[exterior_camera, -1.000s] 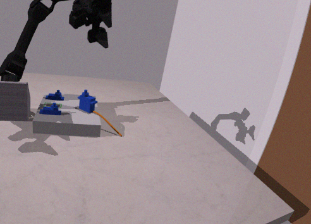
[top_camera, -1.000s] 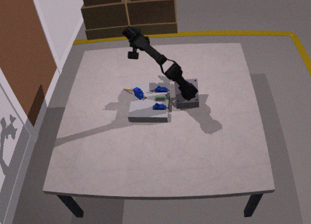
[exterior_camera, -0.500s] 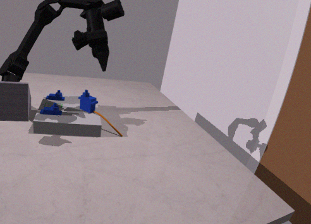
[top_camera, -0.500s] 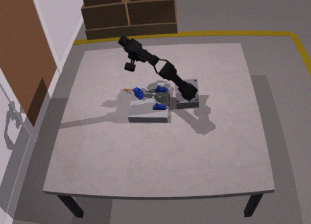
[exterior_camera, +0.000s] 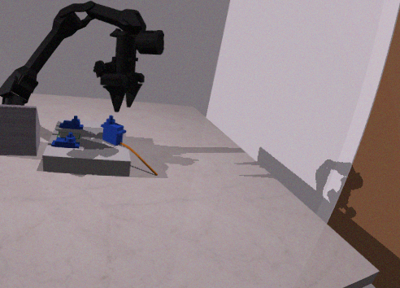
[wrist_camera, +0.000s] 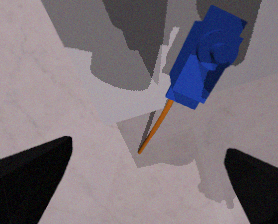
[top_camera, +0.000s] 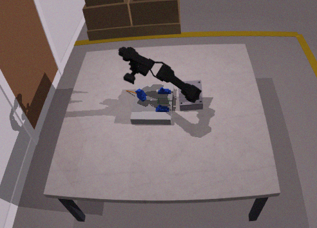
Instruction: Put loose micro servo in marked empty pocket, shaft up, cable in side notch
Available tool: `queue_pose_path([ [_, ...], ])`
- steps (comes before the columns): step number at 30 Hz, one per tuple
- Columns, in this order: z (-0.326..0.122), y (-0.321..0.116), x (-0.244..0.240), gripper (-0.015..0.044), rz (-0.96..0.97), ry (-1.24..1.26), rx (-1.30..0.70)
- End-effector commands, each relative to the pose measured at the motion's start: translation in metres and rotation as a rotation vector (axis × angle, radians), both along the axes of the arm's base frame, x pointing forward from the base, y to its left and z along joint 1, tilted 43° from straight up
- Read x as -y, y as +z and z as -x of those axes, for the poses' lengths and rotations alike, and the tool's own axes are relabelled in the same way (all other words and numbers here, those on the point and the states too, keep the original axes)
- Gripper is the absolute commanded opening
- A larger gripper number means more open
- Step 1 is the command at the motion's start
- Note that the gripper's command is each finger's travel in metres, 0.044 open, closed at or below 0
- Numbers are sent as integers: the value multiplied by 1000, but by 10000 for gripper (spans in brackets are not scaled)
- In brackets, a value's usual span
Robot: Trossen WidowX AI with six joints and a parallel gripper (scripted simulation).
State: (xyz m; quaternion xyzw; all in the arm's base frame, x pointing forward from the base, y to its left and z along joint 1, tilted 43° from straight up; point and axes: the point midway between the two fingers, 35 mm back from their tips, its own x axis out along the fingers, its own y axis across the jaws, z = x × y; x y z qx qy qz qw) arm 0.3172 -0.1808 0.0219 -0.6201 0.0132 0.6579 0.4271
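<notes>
The loose blue servo (top_camera: 140,95) (exterior_camera: 113,132) (wrist_camera: 205,60) stands roughly upright, shaft up, at the end of the grey deck (top_camera: 151,116) (exterior_camera: 85,166) away from the arm's base. Its orange cable (top_camera: 130,92) (exterior_camera: 140,159) (wrist_camera: 155,126) slopes down past the deck's edge to the table. The pocket, outlined in green (top_camera: 163,98), lies between two seated blue servos (top_camera: 164,91) (top_camera: 162,109). My gripper (exterior_camera: 123,108) (wrist_camera: 149,149) is open and empty, pointing down above the loose servo. In the wrist view the servo is beyond the fingertips, up and right of the middle. The pocket's inside is too small to make out.
The arm's grey base block (top_camera: 191,106) (exterior_camera: 18,130) stands beside the deck's pocket end. The two seated servos also show in the exterior view, one behind (exterior_camera: 71,124) and one in front (exterior_camera: 66,141). A white wall (exterior_camera: 284,69) rises beyond the table's edge.
</notes>
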Motion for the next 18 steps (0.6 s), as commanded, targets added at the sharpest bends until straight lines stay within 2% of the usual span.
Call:
queue_pose_path([
  [1,-2,0,-18,440,-90,-41,-64],
  [5,-3,0,-39,440,-183,-82,-147],
  [9,-3,1,-43,440,-200,-89,-162],
  [18,-3,0,-44,440,-176,85,-22],
])
